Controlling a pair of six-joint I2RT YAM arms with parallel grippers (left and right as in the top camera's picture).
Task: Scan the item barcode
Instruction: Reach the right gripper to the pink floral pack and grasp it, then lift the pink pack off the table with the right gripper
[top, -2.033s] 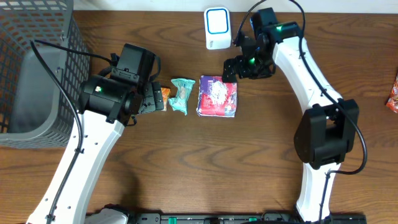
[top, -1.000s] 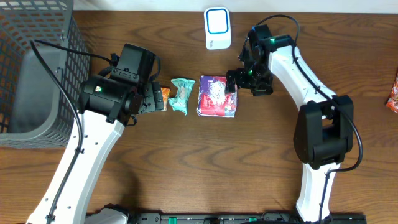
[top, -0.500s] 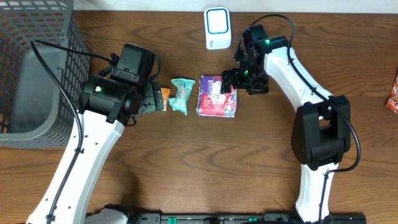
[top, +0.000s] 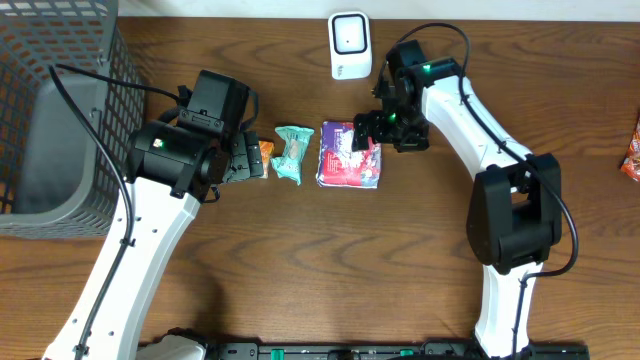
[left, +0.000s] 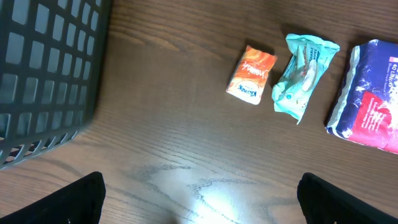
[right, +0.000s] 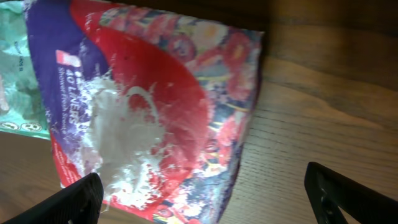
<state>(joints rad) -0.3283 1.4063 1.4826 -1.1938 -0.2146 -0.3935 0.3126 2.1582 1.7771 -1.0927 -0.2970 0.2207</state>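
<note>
Purple package (top: 347, 158) lies flat on the wooden table (top: 330, 260), just beside the green pouch (top: 293, 153). The right gripper (top: 368, 136) hovers over its right edge, jaws spread wide, grasping nothing. The left gripper (top: 252, 160) is released too, near the orange packet (left: 251, 74).

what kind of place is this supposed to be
Most likely a mock shop checkout set up on a wooden table. A white barcode scanner stands at the back, packaged goods such as the purple pack and teal packet lie in a row, and a grey plastic basket sits alongside.
</note>
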